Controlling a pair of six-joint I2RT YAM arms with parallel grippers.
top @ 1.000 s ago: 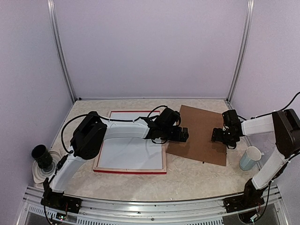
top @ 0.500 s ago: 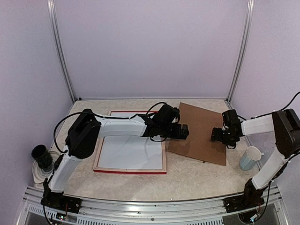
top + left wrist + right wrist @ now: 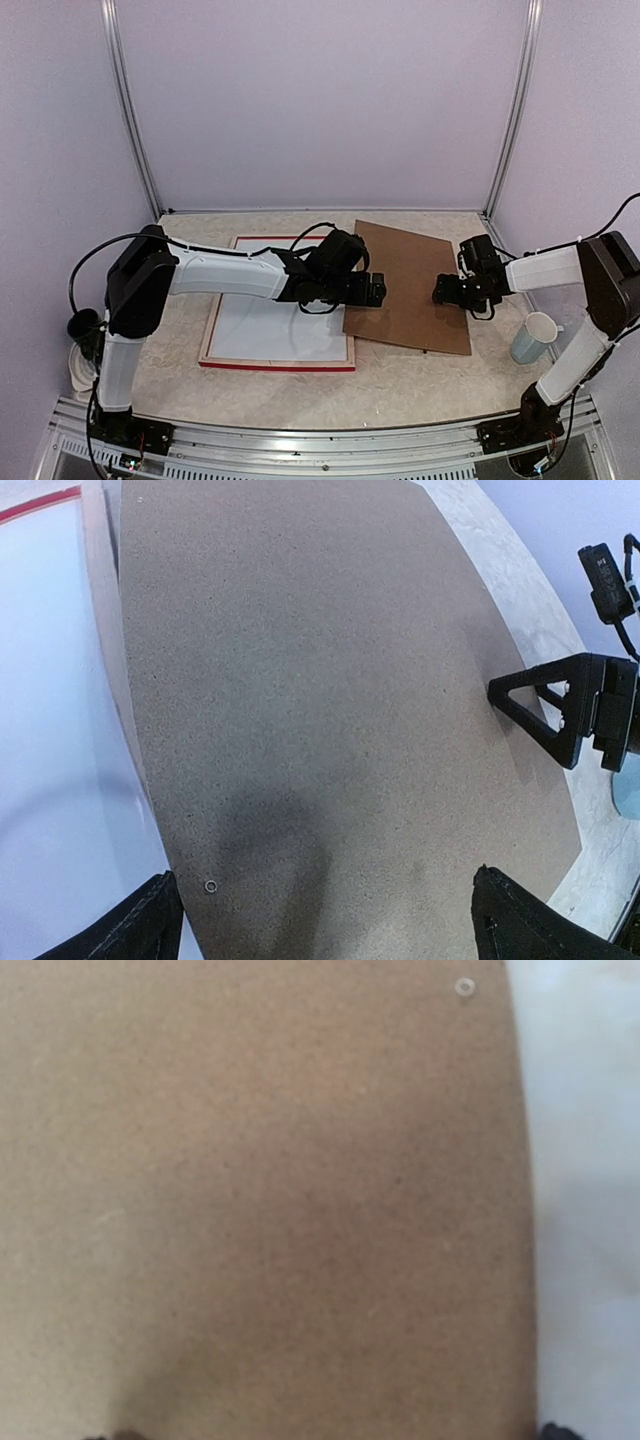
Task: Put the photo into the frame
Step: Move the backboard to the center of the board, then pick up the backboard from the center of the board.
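large rectangular picture frame, white face with pale wood edges (image 3: 260, 366), is lying flat on the beige speckled table (image 3: 420, 385), left of centre. flat brown backing board (image 3: 415, 290) is overlapping its right rim. left gripper (image 3: 378, 290) is sitting low over that edge, jaws spread wide. right gripper (image 3: 440, 291) is over the board's right part, jaws spread, pinching nothing.

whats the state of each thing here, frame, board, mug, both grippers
frame: lying flat, white face up, no photo in view
backing board: out of the frame, lying beside it, left edge meeting the frame's right edge
left gripper: open, over the board's left edge, holding nothing
right gripper: open, over the board's right part, holding nothing
mug: upright, right of the board
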